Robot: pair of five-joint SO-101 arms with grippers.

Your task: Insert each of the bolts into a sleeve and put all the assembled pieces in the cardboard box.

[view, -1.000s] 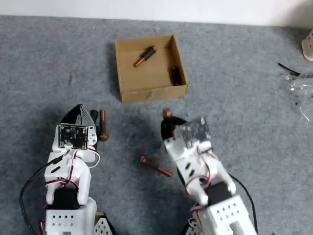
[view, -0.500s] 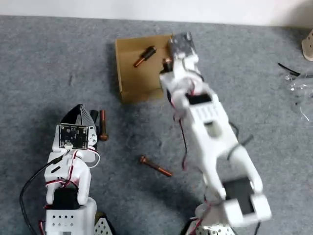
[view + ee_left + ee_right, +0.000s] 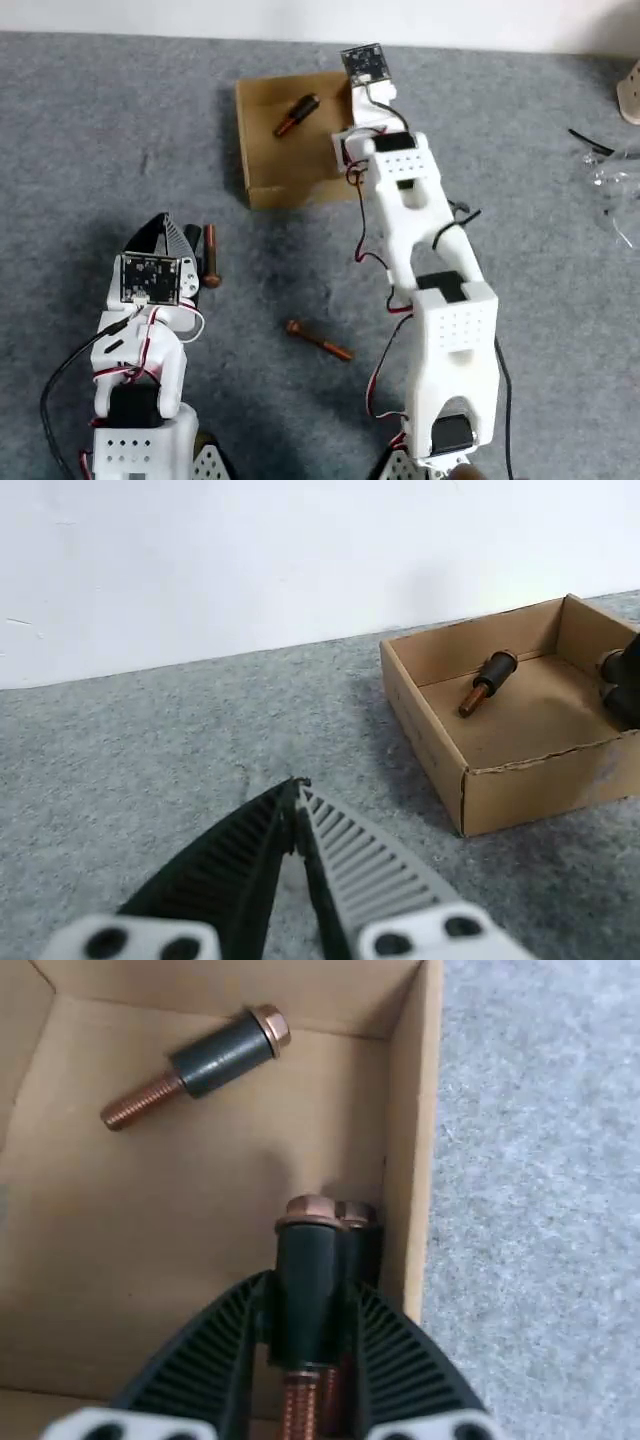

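My right gripper point(image 3: 308, 1295) hangs inside the cardboard box point(image 3: 290, 170), shut on an assembled bolt and sleeve point(image 3: 306, 1260) near the box's right wall. A second assembled piece point(image 3: 358, 1240) lies right beside it against that wall. A third assembled piece point(image 3: 297, 113) rests at the box's far side. My left gripper point(image 3: 295, 800) is shut with nothing in it, low at the left, and sits next to a bare copper bolt point(image 3: 210, 255) and a dark sleeve point(image 3: 192, 238). Another bare bolt point(image 3: 318, 340) lies on the grey mat between the arms.
The box's brown walls point(image 3: 415, 1130) stand close around the right gripper's fingers. Black cable ties and clear plastic point(image 3: 610, 165) lie at the far right edge of the mat point(image 3: 520, 140). A white wall runs behind the table.
The right arm has swung from the middle of the mat out over the box, carrying the assembled piece down into it. The left arm has stayed still.
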